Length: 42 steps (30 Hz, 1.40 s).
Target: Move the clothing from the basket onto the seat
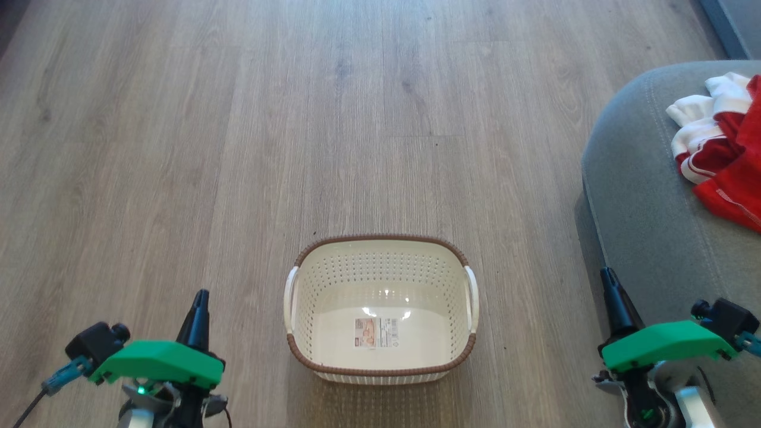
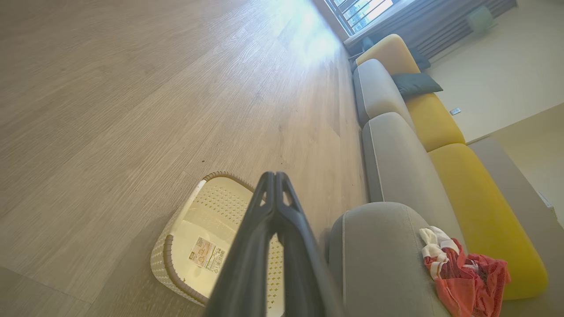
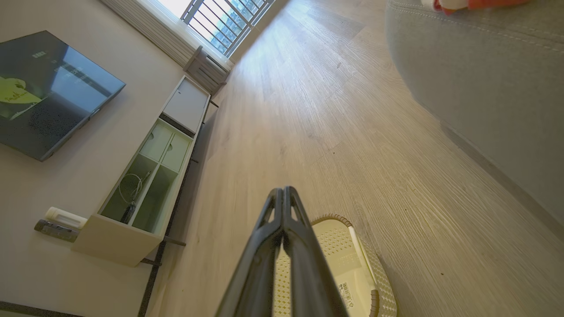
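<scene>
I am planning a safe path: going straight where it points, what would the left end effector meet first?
The left end effector would probably meet the pale wooden plank floor, just beyond the small oval cream plastic basket; depth is unclear.

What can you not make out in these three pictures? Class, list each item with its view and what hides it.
1. Clothing, head view: cut off by the right edge, so how far it spreads over the seat is hidden.
2. Label in the basket, head view: print too small to read.
3. Basket, left wrist view: partly hidden behind the left fingers.
4. Clothing, right wrist view: cut off by the top edge.
</scene>
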### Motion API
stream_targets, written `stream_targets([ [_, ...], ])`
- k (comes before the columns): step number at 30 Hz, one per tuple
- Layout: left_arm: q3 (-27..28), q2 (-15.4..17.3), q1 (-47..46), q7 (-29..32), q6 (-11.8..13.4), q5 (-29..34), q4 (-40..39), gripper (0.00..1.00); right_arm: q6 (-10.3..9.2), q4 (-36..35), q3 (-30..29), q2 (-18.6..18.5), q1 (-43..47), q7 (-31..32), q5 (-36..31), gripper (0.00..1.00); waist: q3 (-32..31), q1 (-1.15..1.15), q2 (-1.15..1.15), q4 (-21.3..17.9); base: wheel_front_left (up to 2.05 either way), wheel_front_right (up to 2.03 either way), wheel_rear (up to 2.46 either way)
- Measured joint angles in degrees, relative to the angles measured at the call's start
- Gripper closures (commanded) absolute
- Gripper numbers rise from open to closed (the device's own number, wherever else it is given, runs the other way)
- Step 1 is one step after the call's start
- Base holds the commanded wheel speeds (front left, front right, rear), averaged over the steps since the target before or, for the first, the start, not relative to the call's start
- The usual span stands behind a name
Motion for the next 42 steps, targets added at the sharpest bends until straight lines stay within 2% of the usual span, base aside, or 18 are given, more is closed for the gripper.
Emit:
stream_targets([
  [42, 4.27, -0.7, 0.0, 6.57, -2.85, -23.75, -2.92, 1.0, 0.0, -2.91, -3.94, 0.55, 0.0, 6.61, 25.66, 1.0, -0.84, 0.0, 0.0, -0.56, 0.0, 0.0, 0.0],
])
